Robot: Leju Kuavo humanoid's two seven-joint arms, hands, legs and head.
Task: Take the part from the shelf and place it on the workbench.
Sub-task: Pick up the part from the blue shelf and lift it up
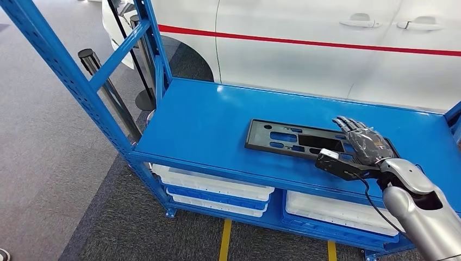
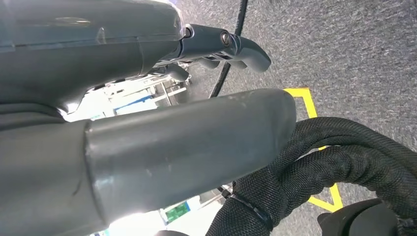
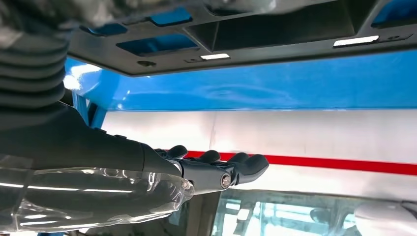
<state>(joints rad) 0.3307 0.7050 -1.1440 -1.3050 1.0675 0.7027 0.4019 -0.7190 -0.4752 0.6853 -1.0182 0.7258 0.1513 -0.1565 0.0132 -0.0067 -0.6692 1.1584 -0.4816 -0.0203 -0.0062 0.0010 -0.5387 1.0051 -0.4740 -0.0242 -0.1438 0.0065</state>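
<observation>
A flat black plastic part with several cutouts lies on the top deck of the blue shelf. My right hand hovers over the part's right end. Its fingers are stretched out and spread, and the thumb sits near the part's front edge. The right wrist view shows the part with a gap between it and the outstretched fingers of my right hand, which holds nothing. My left hand hangs over grey carpet, its fingers apart and empty.
A white car with a red stripe stands right behind the shelf. White bins fill the lower shelf level. Blue uprights and black stanchion posts stand to the left. Yellow lines mark the floor.
</observation>
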